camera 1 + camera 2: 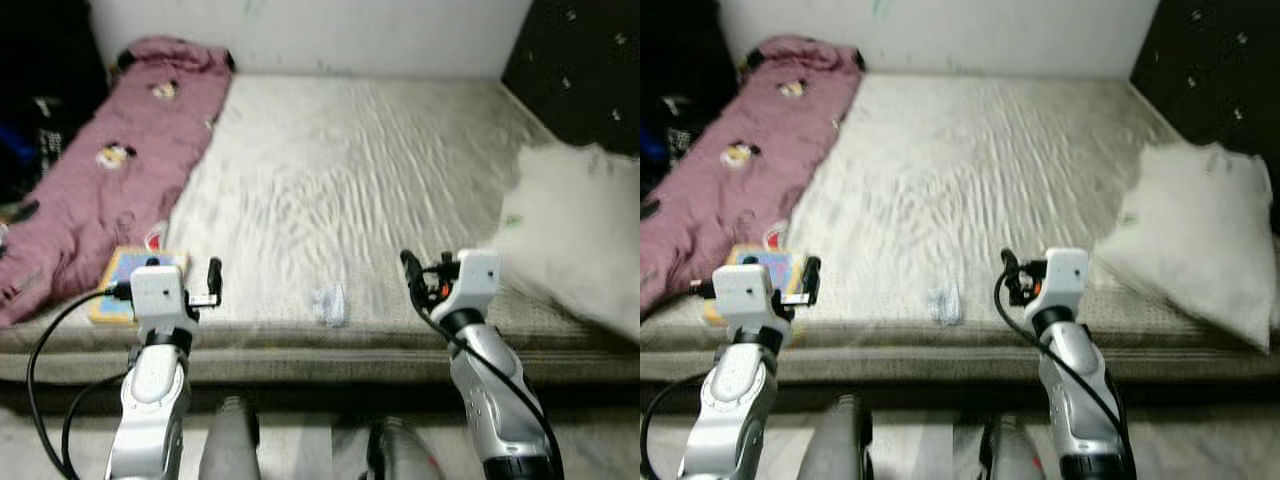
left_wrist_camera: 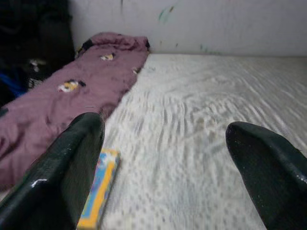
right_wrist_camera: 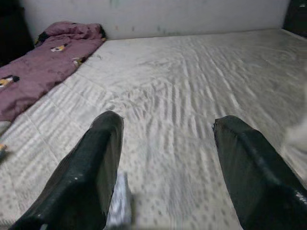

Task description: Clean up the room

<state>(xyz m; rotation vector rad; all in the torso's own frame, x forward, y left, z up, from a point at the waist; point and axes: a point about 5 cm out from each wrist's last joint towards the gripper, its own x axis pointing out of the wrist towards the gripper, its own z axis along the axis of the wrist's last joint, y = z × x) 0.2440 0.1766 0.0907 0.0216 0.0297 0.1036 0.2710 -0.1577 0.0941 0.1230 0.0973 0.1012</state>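
Your bed [image 1: 350, 170] has a bare pale mattress | maroon blanket [image 1: 120, 150] along its left side | white pillow [image 1: 1200, 240] right | colourful book [image 1: 125, 280] beside left gripper [image 2: 163, 158], fingers apart | crumpled wrapper [image 1: 330, 303] at front edge, near right gripper [image 3: 165, 158], fingers apart.

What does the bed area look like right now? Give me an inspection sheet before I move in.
Surface: pale rumpled mattress, mostly bare.
Job's things: mauve cartoon-print blanket bunched along the left side; white pillow on the right edge; colourful flat book by the blanket.
Clutter: small crumpled clear wrapper near the front edge.
Grippers: left gripper and right gripper both open, empty, held above the front edge.
Cables: black cable looping beside the left arm.
Surroundings: white wall behind; dark shapes at both far corners, too unclear to identify.
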